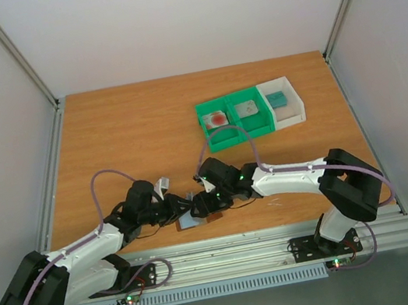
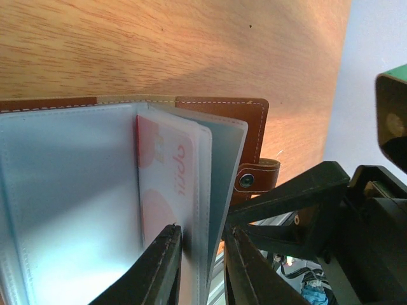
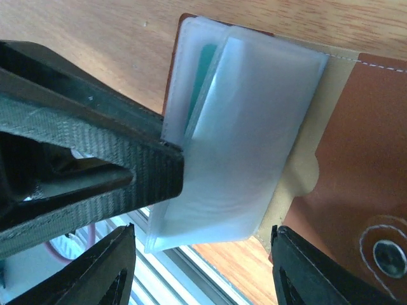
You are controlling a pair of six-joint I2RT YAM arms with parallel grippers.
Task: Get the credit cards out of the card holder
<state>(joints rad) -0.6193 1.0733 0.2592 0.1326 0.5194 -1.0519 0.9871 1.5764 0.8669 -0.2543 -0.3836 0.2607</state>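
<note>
**Surroundings.** A ribbed metal rail (image 1: 229, 252) runs along the near edge of the wooden surface (image 1: 122, 135) and carries both arm bases. Toward the far right, well apart from the work, stands a green tray (image 1: 237, 137) with two compartments. Its left compartment holds a pale card with a red blot (image 1: 216, 118) and its right a grey card (image 1: 247, 108). A white tray (image 1: 293, 115) touches the green tray's right side and holds a teal card (image 1: 277, 98).

**Obstruction.** The two wrists crowd head to head. In the right wrist view, the left arm's black finger covers the left edge of the plastic leaves.

**Task item.** The card holder (image 1: 198, 218) lies open near the middle of the near edge, between the two wrists. Its brown cover is down on the surface and its clear leaves stand up. The left pincer (image 2: 202, 230) is part open around the free edge of several leaves, not yet closed on them. A red-printed card (image 2: 166, 184) sits in the leaf just beside its finger. The brown snap tab (image 2: 257, 175) lies just past the leaves. The right pincer (image 3: 202, 232) is spread wide, one finger either side of the leaves' end, and no contact is visible. A teal-edged card (image 3: 203, 70) shows inside one leaf.

**Pose.** Both forearms reach inward, low over the surface. The right arm's elbow is folded back near its base.
</note>
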